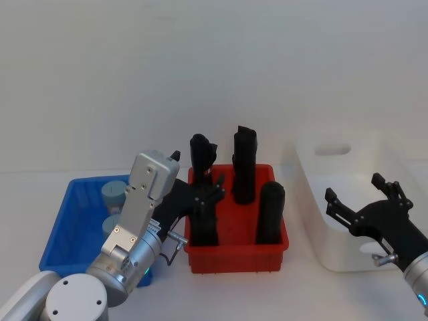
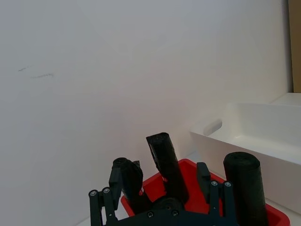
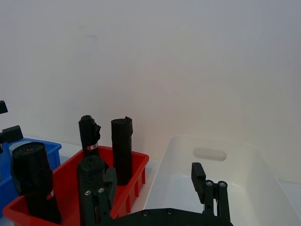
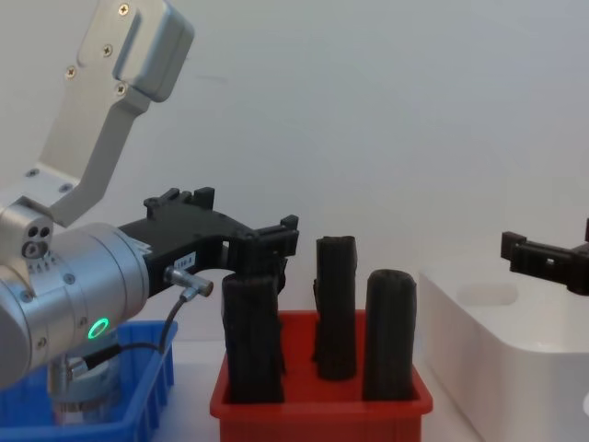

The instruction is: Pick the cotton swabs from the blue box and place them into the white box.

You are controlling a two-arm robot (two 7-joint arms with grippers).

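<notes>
Blue box [image 1: 72, 207] sits far left on the table [image 1: 301, 294] w/ two tubs of cotton swabs [image 1: 114, 193] in it. Both are upright, grey-blue lids up, one behind the other, on the side nearest the red bin [image 1: 235, 257]. Red bin is just beside the blue box, mid-table, holding four black rolls [image 1: 244, 164] stood on end. White box [image 1: 313, 221] is right of the red bin w/ a narrow gap btwn them; the inside that shows is plain white.

Left gripper [image 1: 209, 189] hangs over the blue/red boundary, tips by the top of the front-left roll. Its fingers are spread w/ nothing held. Right gripper [image 1: 358, 194] hangs over the near part of the white box, fingers likewise spread and empty.

Head view gives the swab lids from above. Chest view is side-on: blue wall low at left, rolls rising well above the red rim, left gripper approx level w/ the roll tops. Left wrist view looks past its own parted fingers [image 2: 121, 181] across the red bin to the white box and its handle slot. Right wrist view takes in the white box's interior w/ the handle cut-out in the far wall, all four rolls (some w/ small red labels) and a corner of the blue box.
</notes>
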